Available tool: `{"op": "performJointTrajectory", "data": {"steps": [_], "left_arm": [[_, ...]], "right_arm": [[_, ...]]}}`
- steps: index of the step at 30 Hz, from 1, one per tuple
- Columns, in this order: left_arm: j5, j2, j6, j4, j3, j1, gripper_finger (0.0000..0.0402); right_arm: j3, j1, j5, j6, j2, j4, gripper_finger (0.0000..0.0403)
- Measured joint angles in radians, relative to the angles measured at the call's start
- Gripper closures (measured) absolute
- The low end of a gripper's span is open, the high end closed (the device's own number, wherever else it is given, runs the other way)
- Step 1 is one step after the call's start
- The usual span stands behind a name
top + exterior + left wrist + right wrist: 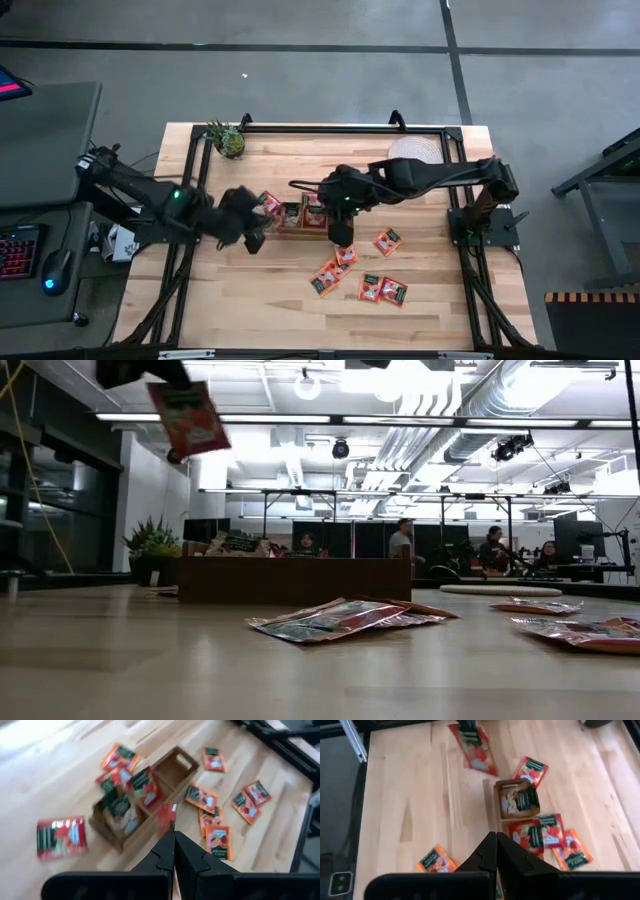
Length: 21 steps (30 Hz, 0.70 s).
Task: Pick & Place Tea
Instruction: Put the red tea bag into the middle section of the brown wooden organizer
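Left end effector (172,842) closed on tea sachet (166,816), held high just beside wooden box (172,767) end. Right end effector (496,851) closed, empty, above the box's other end. Risk: thin edge pinch, sachet slips or lands on table (240,300); arms close, collision possible.

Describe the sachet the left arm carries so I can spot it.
On the table, find the wooden box. Past its end nearer the left arm, the left gripper hangs above the wood. The tea sachet pinched in it is the only one in the air; the others rest on the table or in the box.
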State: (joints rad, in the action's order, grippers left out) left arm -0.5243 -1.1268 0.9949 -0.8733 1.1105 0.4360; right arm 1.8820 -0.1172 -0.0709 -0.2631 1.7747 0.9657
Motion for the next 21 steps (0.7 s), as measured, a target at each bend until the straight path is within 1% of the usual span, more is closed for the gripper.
{"op": "performJointTrajectory", "data": {"steps": [3,6,10,16,21], "left_arm": [[0.102,-0.009,-0.173,0.004,0.046,-0.101,0.0401],[0.190,-0.024,-0.321,0.009,0.085,-0.205,0.0401],[0.312,-0.059,-0.473,0.011,0.132,-0.328,0.0401],[0.479,-0.192,-0.680,0.024,0.210,-0.457,0.0401],[0.575,-0.338,-0.820,0.035,0.293,-0.507,0.0401]], "right_arm": [[0.000,-0.011,-0.036,-0.049,-0.024,0.050,0.0403],[0.000,-0.029,-0.118,-0.109,-0.055,0.110,0.0403],[0.000,-0.052,-0.221,-0.166,-0.109,0.202,0.0403],[0.000,-0.077,-0.352,-0.271,-0.195,0.328,0.0403],[0.000,-0.102,-0.427,-0.359,-0.266,0.415,0.0403]]}}
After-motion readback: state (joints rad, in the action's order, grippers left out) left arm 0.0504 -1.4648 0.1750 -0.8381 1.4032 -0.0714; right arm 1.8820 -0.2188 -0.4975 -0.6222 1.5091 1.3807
